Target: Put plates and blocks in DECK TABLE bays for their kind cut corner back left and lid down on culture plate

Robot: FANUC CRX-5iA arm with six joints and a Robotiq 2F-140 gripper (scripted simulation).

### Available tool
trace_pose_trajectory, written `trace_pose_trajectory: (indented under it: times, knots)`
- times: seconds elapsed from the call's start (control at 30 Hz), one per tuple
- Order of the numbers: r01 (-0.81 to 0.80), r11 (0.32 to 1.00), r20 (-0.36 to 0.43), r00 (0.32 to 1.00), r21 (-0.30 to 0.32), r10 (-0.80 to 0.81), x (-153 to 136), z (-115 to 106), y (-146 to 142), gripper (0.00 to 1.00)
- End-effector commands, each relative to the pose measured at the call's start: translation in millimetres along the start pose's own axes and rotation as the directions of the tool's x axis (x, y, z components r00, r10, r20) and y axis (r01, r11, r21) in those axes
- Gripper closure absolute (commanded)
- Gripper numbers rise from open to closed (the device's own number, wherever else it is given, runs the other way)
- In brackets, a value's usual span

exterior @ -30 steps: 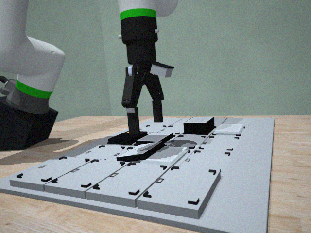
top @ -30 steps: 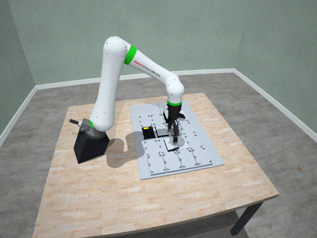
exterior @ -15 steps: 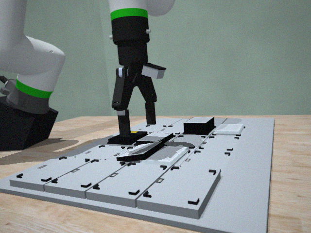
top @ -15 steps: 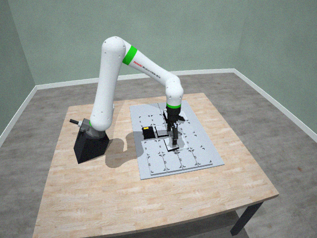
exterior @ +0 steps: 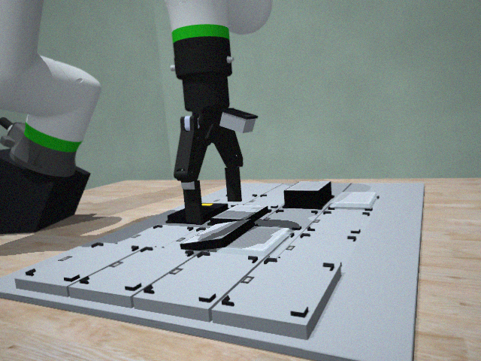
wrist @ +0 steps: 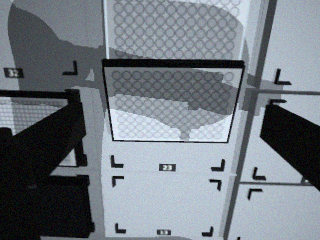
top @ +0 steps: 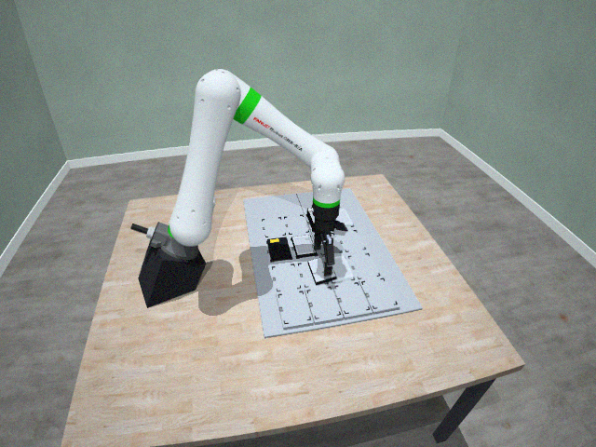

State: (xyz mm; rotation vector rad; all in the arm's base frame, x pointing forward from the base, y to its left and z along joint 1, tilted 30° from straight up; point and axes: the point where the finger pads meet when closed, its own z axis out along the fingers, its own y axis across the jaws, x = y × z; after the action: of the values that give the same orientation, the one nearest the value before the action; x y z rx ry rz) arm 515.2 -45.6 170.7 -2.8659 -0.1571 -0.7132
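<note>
Jaws: the gripper (top: 322, 260) (exterior: 213, 210) (wrist: 173, 120) is wide open, nothing in its grip
Tilted plate: the dark-edged plate (top: 321, 271) (exterior: 225, 233) (wrist: 172, 105) shows in the gap between the fingers in the wrist view, one side up, so def not flat; bay 23's label is right by its low edge
Clear plate: the see-through piece (top: 344, 272) (exterior: 260, 242) (wrist: 175, 30) is just beyond it in that view, the tilted one overlapping it
Fine-grid plate: the grey-topped plate (top: 304, 246) (exterior: 240, 211) (wrist: 35, 112) sits over by the left-hand finger in the wrist view, partly hidden
Yellow-marked item: the black plate (top: 278, 250) (exterior: 210, 211) (wrist: 65, 207) is next to that one
Tall block: the deep block (top: 310, 216) (exterior: 307, 195) stands well apart from the fingers

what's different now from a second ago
The gripper has moved left in the exterior view and come down closer to the deck. It took hold of nothing and let go of nothing; its jaws stand open. The tilted plate and the black plate with the yellow mark stayed put.
</note>
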Motion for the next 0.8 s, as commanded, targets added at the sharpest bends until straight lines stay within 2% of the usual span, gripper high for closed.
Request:
trace_pose_trajectory:
  times: [0.0,0.53,0.77]
  knots:
    - [0.000,1.000,-0.002,1.000,-0.001,0.000,0.7,4.2,0.3,0.00]
    - [0.000,1.000,-0.002,1.000,-0.001,0.000,0.7,22.4,0.3,0.00]
    - [0.000,1.000,-0.002,1.000,-0.001,0.000,0.7,22.4,0.3,0.00]
